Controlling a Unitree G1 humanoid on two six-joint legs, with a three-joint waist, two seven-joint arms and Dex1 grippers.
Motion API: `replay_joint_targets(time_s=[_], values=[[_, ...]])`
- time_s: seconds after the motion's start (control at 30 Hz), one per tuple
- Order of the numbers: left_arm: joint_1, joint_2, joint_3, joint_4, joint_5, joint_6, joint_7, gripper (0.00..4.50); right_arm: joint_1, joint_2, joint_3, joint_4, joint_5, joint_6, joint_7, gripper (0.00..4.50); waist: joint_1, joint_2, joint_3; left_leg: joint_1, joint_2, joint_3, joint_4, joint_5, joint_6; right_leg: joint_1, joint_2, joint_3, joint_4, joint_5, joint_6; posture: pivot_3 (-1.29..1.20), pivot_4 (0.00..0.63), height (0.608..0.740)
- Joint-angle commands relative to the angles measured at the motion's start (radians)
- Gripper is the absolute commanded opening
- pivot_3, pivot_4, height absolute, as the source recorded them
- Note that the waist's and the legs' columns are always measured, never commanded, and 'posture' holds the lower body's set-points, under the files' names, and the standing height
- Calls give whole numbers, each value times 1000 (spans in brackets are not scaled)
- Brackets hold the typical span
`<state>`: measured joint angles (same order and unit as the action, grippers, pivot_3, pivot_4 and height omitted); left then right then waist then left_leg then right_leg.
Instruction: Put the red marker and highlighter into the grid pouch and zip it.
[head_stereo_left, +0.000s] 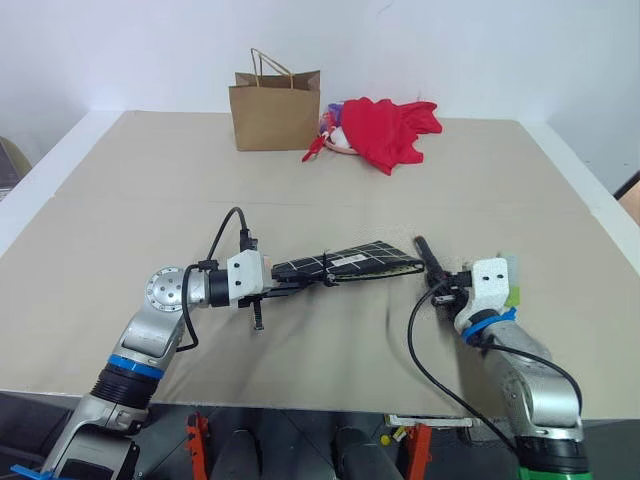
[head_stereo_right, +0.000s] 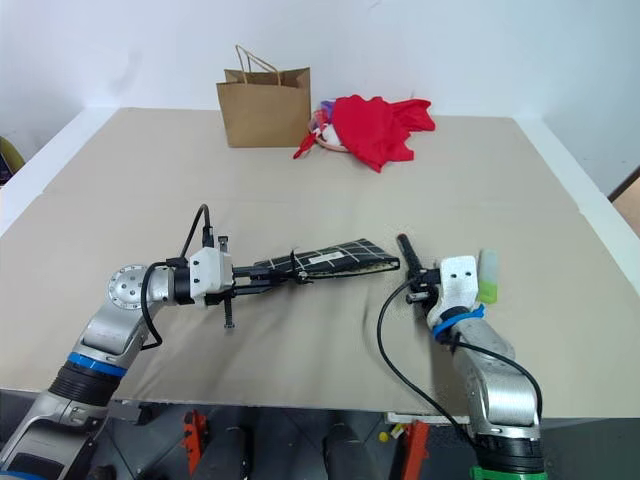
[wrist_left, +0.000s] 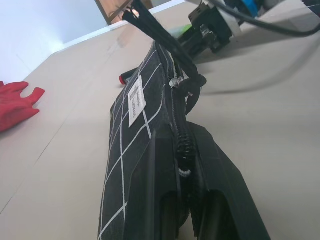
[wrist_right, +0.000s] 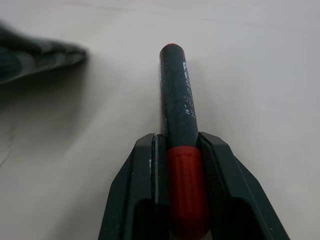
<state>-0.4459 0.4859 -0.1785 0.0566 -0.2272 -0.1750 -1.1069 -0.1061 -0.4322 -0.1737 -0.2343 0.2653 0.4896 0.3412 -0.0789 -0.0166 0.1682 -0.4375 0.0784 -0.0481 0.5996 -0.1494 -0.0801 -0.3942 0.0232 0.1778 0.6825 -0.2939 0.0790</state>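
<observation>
Overhead, a tan table (head_stereo_left: 150, 200) met a white wall. Left gripper (head_stereo_left: 292, 282) clamped the pouch (head_stereo_left: 350, 262) above it; right gripper (wrist_right: 179, 150) pinched the marker (wrist_right: 176, 100); highlighter (head_stereo_right: 488, 275) just beside.

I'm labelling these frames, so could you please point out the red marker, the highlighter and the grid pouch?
red marker (wrist_right: 177, 107), right wrist view, on its black barrel.
highlighter (head_stereo_right: 487, 275), right eye view, on its pale body.
grid pouch (head_stereo_left: 365, 257), left eye view, on its gridded side.
</observation>
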Motion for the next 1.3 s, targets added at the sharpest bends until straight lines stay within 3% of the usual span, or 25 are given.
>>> replay_joint_targets(time_s=[0.03,0.2,0.3,0.4,0.6,0.9,1.3], values=[[-15,4,15,-23,-19,-12,-7,0,-84,-138,-81,-120,91,-84,184,586,-1,3,2,-1,0,0,0,0,0,-1,0,0,0,1,2,0,150,740],[-22,3,16,-11,-19,-15,-17,0,-141,-253,-156,-150,282,-93,404,586,-1,3,2,0,0,-1,-2,0,1,0,0,-1,0,-1,1,0,150,740],[-23,0,17,-10,-25,-13,-22,0,-97,-333,-153,-188,362,-85,574,586,1,3,2,0,0,-2,-3,-1,2,0,0,-2,0,-2,1,0,150,740],[-23,0,17,-15,-32,-9,-26,0,-18,-412,-130,-175,332,-138,713,586,5,3,2,-1,-1,-2,-3,-2,2,1,0,-2,0,-3,1,0,150,740],[-21,3,18,-30,-42,-3,-26,0,25,-497,-124,-55,241,-283,854,586,2,3,3,0,-1,-3,0,-1,2,2,-1,-3,-1,-2,1,0,150,740],[-5,5,17,-55,-40,5,-17,0,-12,-526,-97,83,161,-414,921,586,2,3,3,1,-2,-3,1,-1,1,3,-2,-3,-1,-1,2,0,150,740],[22,-9,-6,-113,-40,19,-10,0,-108,-501,1,83,123,-382,881,586,3,3,3,1,-2,-4,1,-1,1,3,-2,-3,-1,-1,2,0,150,740]])
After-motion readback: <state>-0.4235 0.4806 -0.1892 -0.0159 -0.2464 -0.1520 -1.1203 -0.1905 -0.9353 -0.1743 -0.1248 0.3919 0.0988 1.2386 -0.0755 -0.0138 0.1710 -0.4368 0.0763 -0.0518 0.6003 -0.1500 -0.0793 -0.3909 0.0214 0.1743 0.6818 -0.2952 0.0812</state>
